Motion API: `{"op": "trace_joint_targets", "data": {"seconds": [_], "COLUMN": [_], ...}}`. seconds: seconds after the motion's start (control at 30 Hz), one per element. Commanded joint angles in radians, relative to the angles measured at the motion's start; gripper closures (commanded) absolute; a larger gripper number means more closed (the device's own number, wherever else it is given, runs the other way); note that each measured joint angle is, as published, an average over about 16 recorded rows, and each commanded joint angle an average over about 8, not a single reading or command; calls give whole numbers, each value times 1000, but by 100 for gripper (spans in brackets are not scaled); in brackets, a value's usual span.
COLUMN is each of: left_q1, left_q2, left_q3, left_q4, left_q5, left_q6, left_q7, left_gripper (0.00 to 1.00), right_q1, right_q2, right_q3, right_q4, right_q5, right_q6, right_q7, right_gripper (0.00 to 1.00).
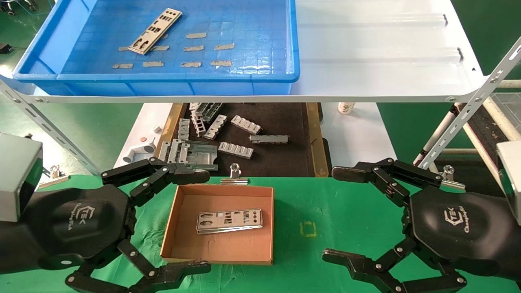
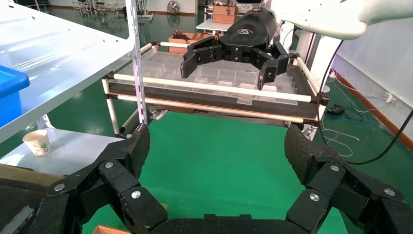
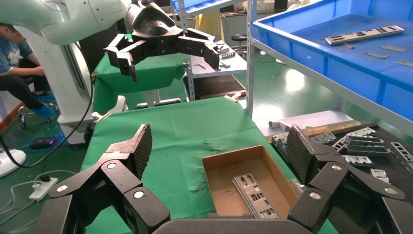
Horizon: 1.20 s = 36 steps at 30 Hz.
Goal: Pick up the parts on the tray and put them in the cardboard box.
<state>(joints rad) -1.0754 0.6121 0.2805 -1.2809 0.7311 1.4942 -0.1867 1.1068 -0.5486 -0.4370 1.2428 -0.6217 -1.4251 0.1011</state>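
Green cloth near us holds the box (image 1: 222, 223) with two plates (image 1: 229, 221) stacked inside, one plate (image 1: 155, 31) left on the far tray (image 1: 293, 49), and we judge the task nearly done; left gripper (image 1: 169, 221) and right gripper (image 1: 340, 215) both spread, empty.

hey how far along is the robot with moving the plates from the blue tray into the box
Partly done. The cardboard box holds plates; they look like two stacked, though I can't be sure. Nothing is in hand: the left gripper and right gripper hover over the green mat, jaws open and empty. One plate is left on the blue tray.
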Motion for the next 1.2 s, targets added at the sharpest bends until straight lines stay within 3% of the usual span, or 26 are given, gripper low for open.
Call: {"op": "trace_joint_targets", "data": {"seconds": [0.03,0.17,0.23,0.43,0.6,1.03,1.2], "left_q1": [0,-2,-8,-76,-204,-620,-743], "left_q2": [0,2,7,51,127,346,419], "left_q3": [0,-1,-2,4,35,129,153], "left_q4": [-1,6,17,82,206,769,980], "left_q5": [0,2,6,54,152,417,488], "left_q6": [1,-9,-26,-117,-206,-413,-561], "left_q7": [0,-2,-4,-16,-5,146,197], "left_gripper": [0,0,0,0,0,0,0], "right_q1": [0,0,0,0,0,0,0], "right_q2": [0,0,0,0,0,0,0], "right_q3": [0,0,0,0,0,0,0], "right_q4": [0,0,0,0,0,0,0], "right_q5": [0,0,0,0,0,0,0], "right_q6": [0,0,0,0,0,0,0], "right_q7": [0,0,0,0,0,0,0], "right_gripper": [44,93,100,100,100,100,100]}}
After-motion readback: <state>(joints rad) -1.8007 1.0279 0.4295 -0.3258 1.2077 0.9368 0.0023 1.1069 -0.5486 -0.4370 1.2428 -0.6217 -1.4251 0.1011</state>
